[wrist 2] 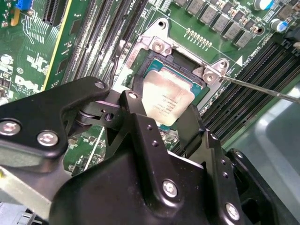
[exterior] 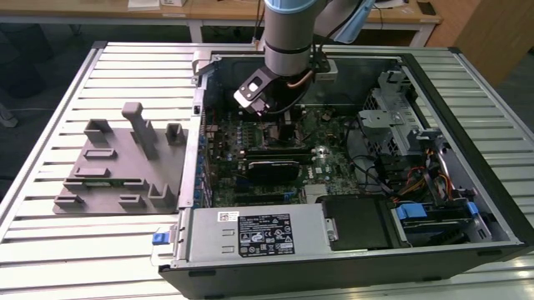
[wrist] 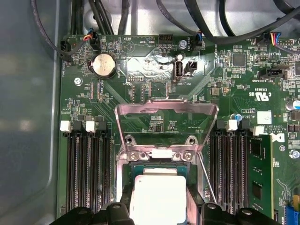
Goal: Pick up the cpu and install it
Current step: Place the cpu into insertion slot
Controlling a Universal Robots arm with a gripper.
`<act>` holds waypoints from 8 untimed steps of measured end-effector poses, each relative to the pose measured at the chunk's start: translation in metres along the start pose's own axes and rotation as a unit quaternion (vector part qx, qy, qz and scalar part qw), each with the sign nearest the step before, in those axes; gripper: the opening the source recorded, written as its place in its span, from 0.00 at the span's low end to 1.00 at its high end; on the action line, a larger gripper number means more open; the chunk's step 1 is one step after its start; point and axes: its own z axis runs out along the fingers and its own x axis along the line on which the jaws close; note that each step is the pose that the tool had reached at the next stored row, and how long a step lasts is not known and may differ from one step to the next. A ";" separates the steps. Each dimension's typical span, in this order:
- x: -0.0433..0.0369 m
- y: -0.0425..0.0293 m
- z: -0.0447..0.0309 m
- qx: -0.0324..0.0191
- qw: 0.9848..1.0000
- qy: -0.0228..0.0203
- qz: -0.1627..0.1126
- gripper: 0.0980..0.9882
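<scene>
CPU, silver top up, is down at the motherboard socket. It lies square within the black frame and right between the two black fingers of the gripper. The jaws stand wide, at just the chip's width. One finger lies against each of two opposite edges, and I can make out no gap on either side, so the gripper has the chip pinched. Whether the chip rests on the socket or hangs just above it, I cannot tell.

In the first wrist view the silver load plate stands swung up and open just beyond the chip. The thin lever stands out beside the socket. Empty memory slots run along one side, and a green memory stick is seated on the other.

On the exterior view's left, a grey fixture block sits on the slatted metal table, well apart from the gripper. Next comes the open computer case, with the arm reaching straight down into it over the motherboard. The power supply lies along the near edge, and a metal drive cage stands at the exterior view's right.
</scene>
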 end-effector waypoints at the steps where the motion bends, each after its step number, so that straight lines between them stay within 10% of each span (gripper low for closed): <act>1: 0.0000 0.0000 0.0001 0.000 1.000 0.000 0.000 0.48; 8: 0.0000 -0.0002 0.0034 0.000 1.000 0.000 -0.001 0.48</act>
